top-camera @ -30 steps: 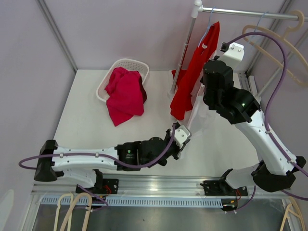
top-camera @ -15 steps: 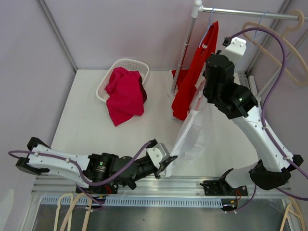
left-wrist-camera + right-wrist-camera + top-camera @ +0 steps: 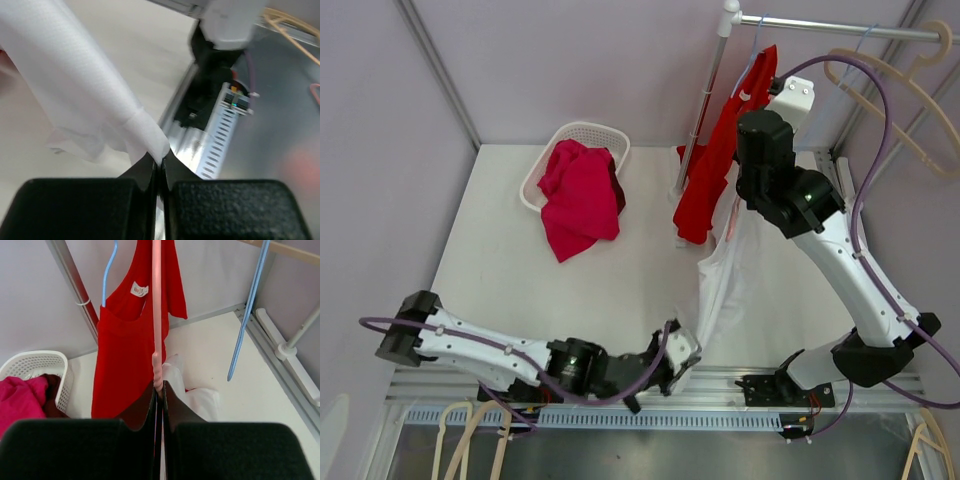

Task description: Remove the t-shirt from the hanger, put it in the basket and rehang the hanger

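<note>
Top view. Step in hand: stripping the shirt off its hanger, judged partly done. The white t-shirt (image 3: 715, 290) is drawn out in a long band, from under the right arm (image 3: 800, 200) near the far right of the desk (image 3: 520, 270) down to its near edge. The left claw (image 3: 685, 358) has the low end of the band at that near edge. A red top (image 3: 715, 165) hangs from the rail (image 3: 840, 28) at the far right corner, with a bare wooden hanger (image 3: 880, 90) beside it. A white basket (image 3: 582, 128) with a pink garment (image 3: 578, 195) spilling out sits toward the far left. Desk white, walls pale lilac, metal track along the near edge.

Left wrist view. Claw pressed together, pinching a folded hem of the white cloth. The cloth looks taut above the grip.

Right wrist view. Right claw (image 3: 159, 390) pressed together on the thin bar of a pink hanger (image 3: 157, 315), held upright. White cloth is bunched just below the grip, so the shirt is not yet free. A blue hanger (image 3: 247, 315) hangs at right.

Next move, judged: hold the hanger steady and pull toward the near edge until the neck slips off. Risk: the neck snagging on a hanger arm.
</note>
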{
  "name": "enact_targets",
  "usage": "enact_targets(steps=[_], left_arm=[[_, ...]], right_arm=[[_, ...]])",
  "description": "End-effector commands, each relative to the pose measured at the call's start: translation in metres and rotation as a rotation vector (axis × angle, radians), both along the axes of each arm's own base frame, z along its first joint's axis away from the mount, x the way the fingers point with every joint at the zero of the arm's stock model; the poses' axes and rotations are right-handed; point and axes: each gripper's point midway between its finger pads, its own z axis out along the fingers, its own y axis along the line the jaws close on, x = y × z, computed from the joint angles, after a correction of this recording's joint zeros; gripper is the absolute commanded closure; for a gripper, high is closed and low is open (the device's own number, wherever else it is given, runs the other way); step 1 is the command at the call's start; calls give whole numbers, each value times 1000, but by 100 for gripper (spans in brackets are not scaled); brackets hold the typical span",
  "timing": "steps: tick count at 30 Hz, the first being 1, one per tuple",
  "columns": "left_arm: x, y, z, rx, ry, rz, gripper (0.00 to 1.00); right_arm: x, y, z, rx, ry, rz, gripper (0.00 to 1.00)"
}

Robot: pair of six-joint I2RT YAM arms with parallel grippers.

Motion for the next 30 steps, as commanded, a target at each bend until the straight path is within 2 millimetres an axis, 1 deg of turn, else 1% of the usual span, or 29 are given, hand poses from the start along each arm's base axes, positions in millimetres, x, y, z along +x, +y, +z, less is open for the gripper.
enact_targets(steps=[1,2,3,4,5,6,7,8,9,10,11,12,13,14,15,16,17,18,20,21,22,23,24,25,26,27,28,29,30], left_arm=[[45,-16,-15,-7,159,74,99],[54,-23,-8,-25,214,47,99],[92,-21,-9,-36,242,126,99],[105,-18,-18,-6,274,158,99],[121,-26,-6,-27,278,186,99],[145,-22,-7,-22,289,241,99],[156,-22,-11,2,306,271,99],[170,-29,-9,41,326,301,98],[186,-27,-17,67,367,321,97],[193,-34,-13,71,393,316,99],[199,-40,-31,123,430,316,99],[201,-43,-37,128,475,288,99],[200,-46,-40,129,489,273,99],[202,-53,-34,87,481,256,99],[197,-50,-40,82,492,249,99],[188,-53,-35,68,515,198,99],[186,-53,-30,60,516,187,99],[184,-49,-21,69,512,183,99],[186,-45,6,48,478,181,99],[189,-40,23,42,440,183,99],[194,-34,56,-13,392,196,99],[198,-31,81,-54,360,195,99],[207,-18,99,-72,323,209,99],[215,-13,140,-143,279,213,99],[223,-7,153,-159,262,231,99],[243,7,164,-172,243,270,99],[251,15,205,-237,203,272,99],[259,21,217,-255,185,280,99],[278,35,227,-271,156,324,99]], right_arm=[[-15,9,38,121,-106,39,100],[-21,12,36,113,-85,64,100],[-26,16,36,116,-73,90,100],[-31,20,35,139,-61,116,100],[-39,19,42,161,-62,144,100],[-45,20,36,152,-26,177,100],[-50,18,37,167,-23,187,100],[-59,11,45,181,-36,191,100],[-64,6,45,172,-26,187,100],[-68,1,48,178,-34,181,100],[-74,-7,55,181,-53,172,100],[-75,-11,54,166,-58,165,100],[-74,-19,63,163,-100,125,100],[-74,-26,66,116,-110,102,100],[-73,-32,69,97,-122,74,100],[-72,-41,78,94,-152,26,100],[-71,-44,82,81,-162,9,100],[-67,-51,85,50,-166,-18,100],[-63,-58,99,65,-212,-39,100],[-61,-61,103,52,-220,-47,100],[-55,-64,105,48,-227,-63,100],[-52,-62,111,53,-248,-53,100],[-44,-59,110,32,-239,-49,100],[-41,-61,114,34,-249,-51,100],[-35,-57,116,33,-252,-22,100],[-30,-56,116,33,-253,-15,100],[-20,-59,114,23,-247,-30,100],[-15,-61,117,24,-255,-27,100],[-8,-57,121,29,-267,6,100]])
